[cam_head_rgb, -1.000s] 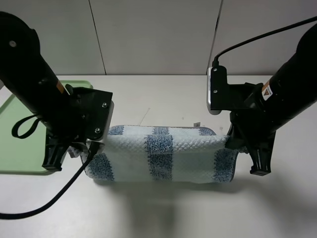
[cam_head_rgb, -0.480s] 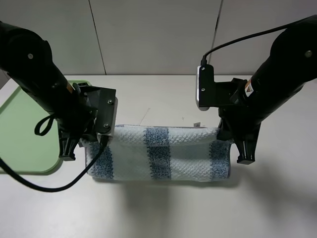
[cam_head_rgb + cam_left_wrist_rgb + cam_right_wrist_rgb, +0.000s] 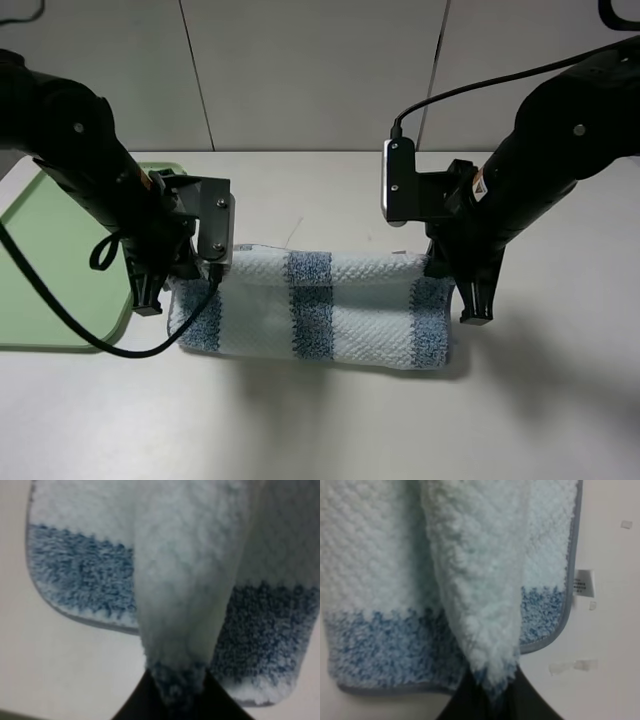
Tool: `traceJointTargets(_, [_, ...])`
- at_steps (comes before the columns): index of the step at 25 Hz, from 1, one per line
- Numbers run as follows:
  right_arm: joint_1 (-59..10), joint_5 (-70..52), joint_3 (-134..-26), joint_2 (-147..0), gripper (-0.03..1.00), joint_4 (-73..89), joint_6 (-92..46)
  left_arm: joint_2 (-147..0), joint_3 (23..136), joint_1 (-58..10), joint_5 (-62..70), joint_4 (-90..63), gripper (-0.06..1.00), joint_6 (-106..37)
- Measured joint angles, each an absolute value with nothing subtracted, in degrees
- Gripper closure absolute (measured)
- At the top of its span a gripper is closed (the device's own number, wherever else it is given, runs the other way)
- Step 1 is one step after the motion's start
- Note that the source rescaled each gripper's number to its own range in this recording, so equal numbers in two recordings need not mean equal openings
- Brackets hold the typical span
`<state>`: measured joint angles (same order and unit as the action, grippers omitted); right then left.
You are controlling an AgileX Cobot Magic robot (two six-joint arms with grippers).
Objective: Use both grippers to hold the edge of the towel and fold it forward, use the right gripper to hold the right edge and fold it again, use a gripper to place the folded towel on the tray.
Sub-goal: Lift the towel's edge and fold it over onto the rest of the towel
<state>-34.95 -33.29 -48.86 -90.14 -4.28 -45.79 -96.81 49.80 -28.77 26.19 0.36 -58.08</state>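
The striped blue-and-white towel [image 3: 320, 310] lies in the middle of the table, doubled over itself. My left gripper [image 3: 190, 272] is shut on its left end and my right gripper [image 3: 438, 266] on its right end, both holding the lifted edge just above the lower layer. In the left wrist view the fingers pinch a bunched fold of the towel [image 3: 175, 630]. In the right wrist view the fingers pinch a similar fold [image 3: 480, 605], with the grey hem [image 3: 571, 555] and white tag [image 3: 583, 583] beyond it. The light-green tray [image 3: 40, 270] lies at the left, partly hidden by the left arm.
The white table [image 3: 330, 420] runs to a panelled wall behind. Black cables hang from both arms; the left one sags in a loop below the gripper and runs up to the left over the tray. Small tape scraps [image 3: 570, 666] lie by the towel's corner.
Both grippers have moved toward the back of the table, and slightly inward, carrying the held edge with them. The towel now lies flatter and more doubled over.
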Motion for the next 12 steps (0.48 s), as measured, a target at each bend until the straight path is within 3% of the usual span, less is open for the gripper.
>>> traceJointTargets(12, [-34.95,-30.38,-48.86,-91.8,0.97,-7.86,-43.23,-99.55,49.8,-28.72,13.76,0.57,0.94,-58.08])
